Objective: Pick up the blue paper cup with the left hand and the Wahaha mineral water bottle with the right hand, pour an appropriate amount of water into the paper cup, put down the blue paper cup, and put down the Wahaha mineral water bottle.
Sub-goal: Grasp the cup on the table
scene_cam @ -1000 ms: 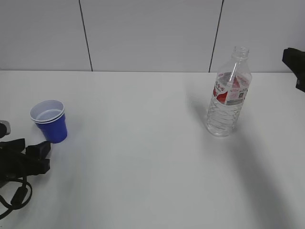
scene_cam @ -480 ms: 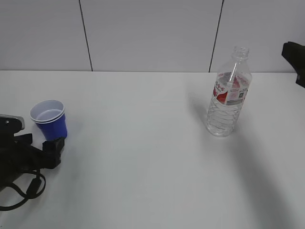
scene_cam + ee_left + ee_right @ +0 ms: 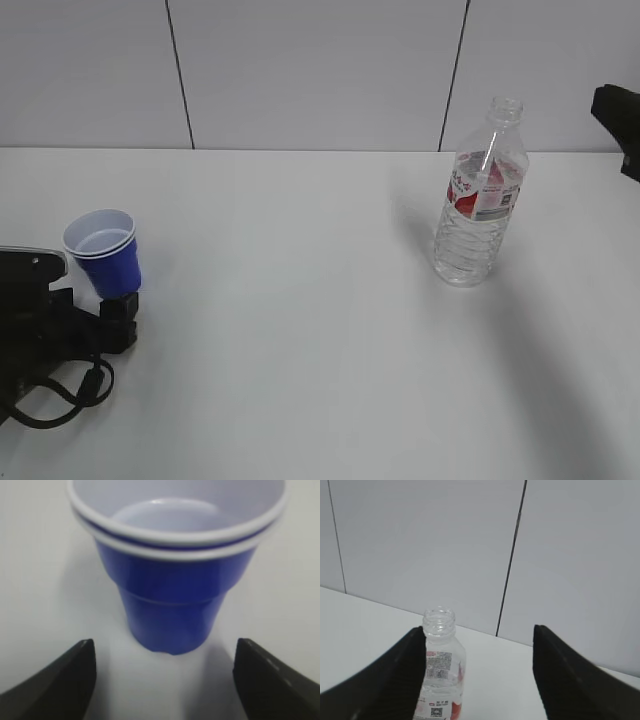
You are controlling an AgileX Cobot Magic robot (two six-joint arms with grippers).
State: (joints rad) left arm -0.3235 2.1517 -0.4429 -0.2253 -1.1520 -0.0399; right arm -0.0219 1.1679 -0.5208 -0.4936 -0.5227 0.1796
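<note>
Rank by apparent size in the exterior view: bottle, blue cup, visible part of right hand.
1. Wahaha mineral water bottle, tallest by far.
2. Blue paper cup.
3. Right hand: cropped at the frame edge, looks close to the cup, so that ranking is unsure.

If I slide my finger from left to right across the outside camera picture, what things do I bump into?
Black left robot gripper → small blue paper cup with white rim → tall clear ribbed plastic water bottle with red label → black right robot arm at the edge.

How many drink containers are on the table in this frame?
2: the blue paper cup at the left, by the left gripper; the Wahaha mineral water bottle upright at the right.
</note>
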